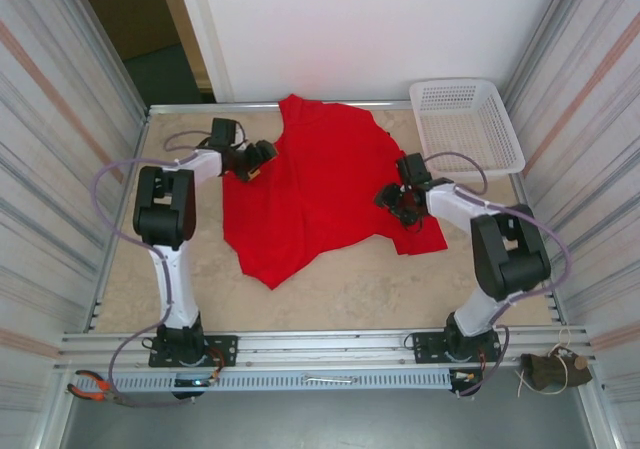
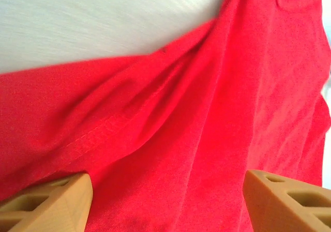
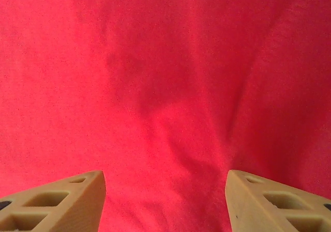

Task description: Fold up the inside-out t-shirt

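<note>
The inside-out t-shirt [image 1: 315, 194] lies spread and rumpled across the middle of the table, bright red, with one corner reaching the back edge. My left gripper [image 1: 258, 162] hangs at the shirt's left edge, jaws wide apart, tan fingertips [image 2: 49, 203] either side of creased red cloth [image 2: 196, 139] with a stitched hem. Over the shirt's right part my right gripper [image 1: 403, 201] is open too; its fingertips [image 3: 274, 206] frame smooth red fabric [image 3: 165, 87] and nothing is pinched between them.
A white mesh basket [image 1: 466, 124] stands at the back right corner, close to the right arm. Pliers [image 1: 92, 389] lie on the front rail at left, a small bundle [image 1: 548, 371] at the right. Corrugated walls close in both sides.
</note>
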Tool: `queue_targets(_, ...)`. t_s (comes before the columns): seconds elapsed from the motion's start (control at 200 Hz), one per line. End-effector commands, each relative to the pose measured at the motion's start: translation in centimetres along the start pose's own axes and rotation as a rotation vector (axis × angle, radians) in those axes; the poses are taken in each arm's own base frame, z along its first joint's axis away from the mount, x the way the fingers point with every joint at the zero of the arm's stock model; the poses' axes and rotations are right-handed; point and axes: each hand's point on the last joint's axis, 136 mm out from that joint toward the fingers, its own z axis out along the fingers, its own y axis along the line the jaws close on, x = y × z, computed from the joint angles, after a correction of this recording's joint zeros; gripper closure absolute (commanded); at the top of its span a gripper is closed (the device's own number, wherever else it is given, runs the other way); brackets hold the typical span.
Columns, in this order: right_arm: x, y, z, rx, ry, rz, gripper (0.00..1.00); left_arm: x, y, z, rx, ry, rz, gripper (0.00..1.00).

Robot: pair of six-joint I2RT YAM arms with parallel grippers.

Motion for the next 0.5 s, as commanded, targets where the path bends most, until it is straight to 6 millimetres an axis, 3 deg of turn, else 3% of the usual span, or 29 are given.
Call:
queue_targets(0.0, -0.5, 0.8, 2.0, 0.055, 0.034, 0.075, 0.41, 2.7, 5.8, -1.6, -0.13, 0.037, -0.163, 0.24)
queue_targets(0.2, -1.5, 3.1, 6.3, 0.086, 0.121, 0.128, 0.42, 7.6, 9.9, -6.7, -0.231, 0.009, -0.273, 0.23)
queue_targets(0.341, -3.5, 4.8, 8.8, 0.117, 0.142, 0.134, 0.42, 13.6, 12.3, -9.2, -0.222, -0.012, -0.434, 0.22)
queue_targets(0.441, -7.2, 7.3, 9.5, 0.098, 0.093, 0.105, 0.41, 17.7, 11.3, -9.7, -0.195, -0.001, -0.457, 0.22)
queue_targets(0.496, -9.4, 8.8, 9.7, 0.06, 0.076, 0.081, 0.42, 18.4, 9.7, -9.8, -0.176, 0.001, -0.389, 0.22)
